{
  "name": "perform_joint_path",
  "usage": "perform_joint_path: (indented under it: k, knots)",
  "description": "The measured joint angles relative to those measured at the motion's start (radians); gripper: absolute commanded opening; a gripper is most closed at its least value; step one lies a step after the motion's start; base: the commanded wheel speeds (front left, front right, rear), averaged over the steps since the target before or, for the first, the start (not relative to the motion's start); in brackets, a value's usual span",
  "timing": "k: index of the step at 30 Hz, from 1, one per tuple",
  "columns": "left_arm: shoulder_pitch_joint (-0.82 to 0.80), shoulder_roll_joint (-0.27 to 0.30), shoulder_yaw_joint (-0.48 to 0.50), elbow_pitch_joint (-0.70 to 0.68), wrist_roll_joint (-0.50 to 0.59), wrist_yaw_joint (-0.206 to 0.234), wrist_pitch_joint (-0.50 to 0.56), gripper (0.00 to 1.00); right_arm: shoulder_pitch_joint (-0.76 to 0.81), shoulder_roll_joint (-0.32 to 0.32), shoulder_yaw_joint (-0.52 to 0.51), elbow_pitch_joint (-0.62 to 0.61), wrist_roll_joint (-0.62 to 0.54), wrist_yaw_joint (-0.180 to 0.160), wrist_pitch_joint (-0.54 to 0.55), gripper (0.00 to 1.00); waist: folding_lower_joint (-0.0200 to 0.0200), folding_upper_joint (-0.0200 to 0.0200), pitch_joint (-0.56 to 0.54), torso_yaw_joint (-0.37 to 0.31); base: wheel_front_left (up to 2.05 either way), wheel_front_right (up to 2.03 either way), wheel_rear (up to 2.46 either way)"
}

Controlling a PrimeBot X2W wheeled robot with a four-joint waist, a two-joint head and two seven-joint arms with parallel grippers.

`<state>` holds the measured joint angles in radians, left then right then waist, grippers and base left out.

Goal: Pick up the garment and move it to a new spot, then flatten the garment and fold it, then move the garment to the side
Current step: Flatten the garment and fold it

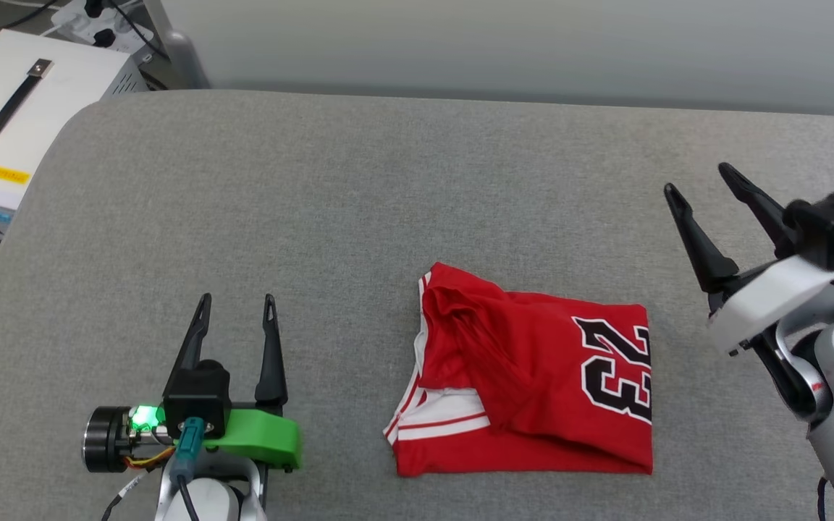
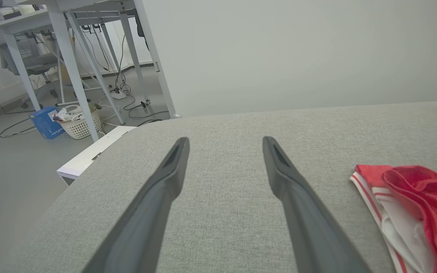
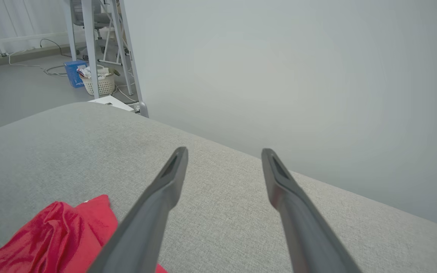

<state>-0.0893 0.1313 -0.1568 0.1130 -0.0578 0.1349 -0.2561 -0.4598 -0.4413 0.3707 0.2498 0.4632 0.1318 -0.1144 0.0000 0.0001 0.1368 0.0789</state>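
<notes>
Red garment (image 1: pixel 533 391) folded between left pincer (image 1: pixel 237 298) and right pincer (image 1: pixel 698 178), both spread, empty

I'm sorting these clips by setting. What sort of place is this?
Probably a lab or office workroom: white-legged desks with loose cables beneath, a white equipment box with a carry handle, and a grey fabric-covered table.

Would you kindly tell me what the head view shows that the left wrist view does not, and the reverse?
Head view: the black-and-white 23 print on the folded garment, and the open right hand, apart from it. Left wrist view: a white basket, a blue box and white table legs on the floor beyond. Both: the red garment on the grey padded surface and the open left hand.
</notes>
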Motion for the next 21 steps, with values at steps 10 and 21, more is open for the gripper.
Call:
perform_joint_path:
  k: [10,21]
  knots:
    - [0.044,0.010,0.005,-0.005,0.000,-0.016,0.000,1.00,0.301,0.204,-0.304,-0.151,-0.190,0.000,-0.114,1.00,0.0000,0.0000,-0.075,-0.046,0.00,0.00,0.00]
    - [0.100,0.011,0.005,-0.016,0.000,-0.025,0.000,1.00,0.505,0.320,-0.365,-0.225,-0.206,0.000,-0.113,1.00,0.0000,0.0000,-0.116,-0.043,0.00,0.00,0.00]
